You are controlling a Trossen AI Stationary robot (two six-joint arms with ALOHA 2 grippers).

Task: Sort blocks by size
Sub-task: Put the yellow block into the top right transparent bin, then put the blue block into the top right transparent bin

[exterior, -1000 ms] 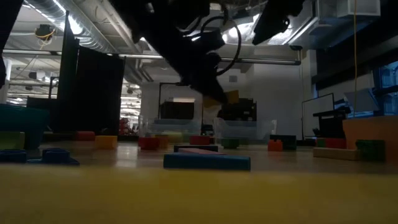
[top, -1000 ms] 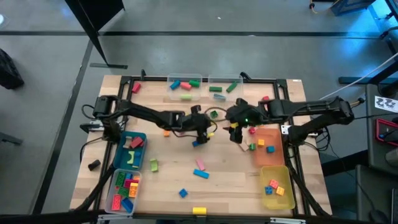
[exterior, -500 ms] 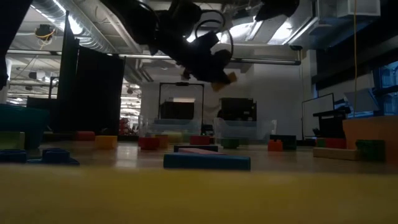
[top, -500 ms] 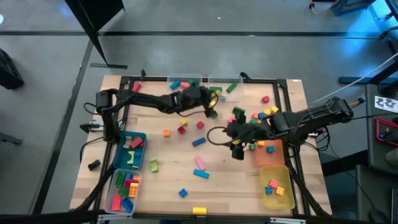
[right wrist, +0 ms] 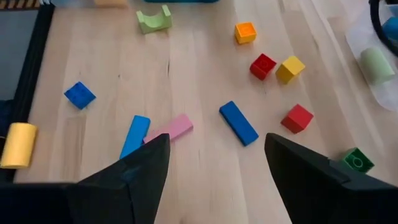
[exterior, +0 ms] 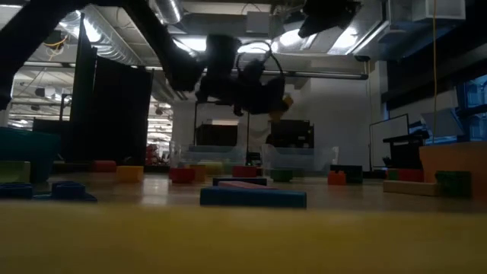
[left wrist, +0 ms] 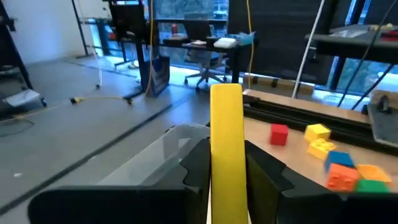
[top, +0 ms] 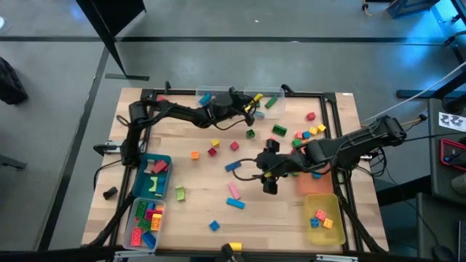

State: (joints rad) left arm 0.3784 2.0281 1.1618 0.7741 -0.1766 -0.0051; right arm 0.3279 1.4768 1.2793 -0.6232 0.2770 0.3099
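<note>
My left gripper (top: 251, 102) hangs over the clear bins (top: 218, 98) at the table's far edge, shut on a long yellow block (left wrist: 226, 124). The low view shows it dark, high above the table (exterior: 275, 103). My right gripper (top: 267, 183) hovers open over the table's middle, with nothing between its fingers (right wrist: 134, 177). Under it lie a blue bar (right wrist: 238, 122), a pink block (right wrist: 171, 129) and another blue bar (right wrist: 135, 135), flat on the wood. Many more blocks are scattered over the table. My left gripper pinches the yellow block by its two long sides (left wrist: 226, 163) between its two fingers. The fingers point about level toward the far right, and the block lies along them. One end (left wrist: 226, 93) reaches past the fingertips. The block is lifted clear, above a clear bin's rim (left wrist: 177, 134).
A blue bin (top: 166, 191) and a clear bin of blocks (top: 135, 231) stand at the near left. An orange bin (top: 320, 182) and a yellow bin (top: 331, 233) stand at the near right. A black frame rail (left wrist: 298, 112) borders the table's far side.
My left gripper has carried the yellow block from the table's middle toward the far edge, over the clear bins, and has tipped up from slanting down to about level. My right gripper has moved toward the table's near edge, staying open.
</note>
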